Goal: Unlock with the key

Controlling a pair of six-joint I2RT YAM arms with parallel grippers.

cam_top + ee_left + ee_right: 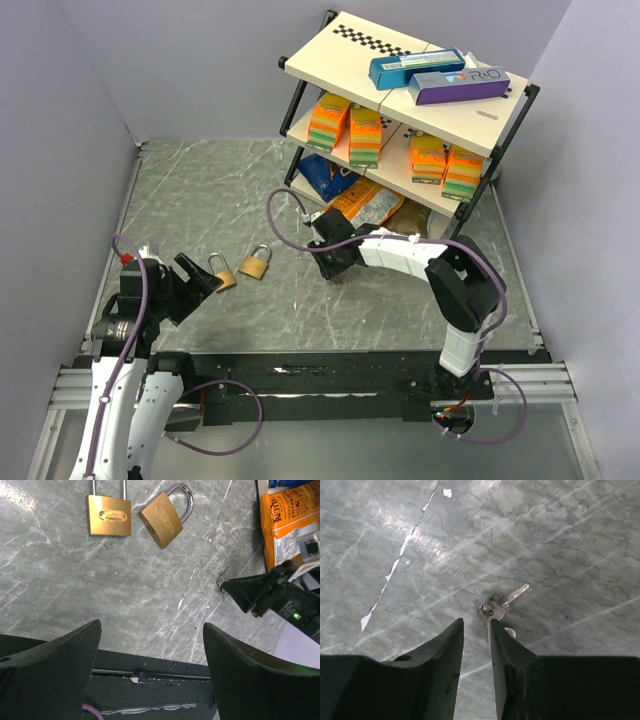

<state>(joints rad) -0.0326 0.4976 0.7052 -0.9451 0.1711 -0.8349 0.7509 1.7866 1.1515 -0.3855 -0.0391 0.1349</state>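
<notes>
**Brass padlocks off to the left, keys at the right claw's tip**

Grey marbled table carries everything. Nearest the bases, the left gripper hangs well above the table with its fingers spread wide and nothing between them. Just beyond it lie two padlocks flat on the table, near each other but not touching. The left padlock lies square in the left wrist view with the top of its shackle cut off by the frame edge. The right padlock is turned at an angle and its whole shackle shows.

Further right, the right gripper points down at the table, its jaws nearly together with a narrow strip of table visible in the gap. The bunch of keys lies flat just past the fingertips, well apart from both padlocks. Its ring end is against the right-hand finger's tip and one blade points away, another back between the fingertips. I can't tell whether the ring is touched or pinched. From the top camera the gripper mostly hides the bunch of keys. In the left wrist view it is only a tiny dark speck.

At the back stands a shelf rack with two boxes on top, orange packs on the middle tier and snack bags at the bottom. The bags are partly hidden by the rack and the arm.
</notes>
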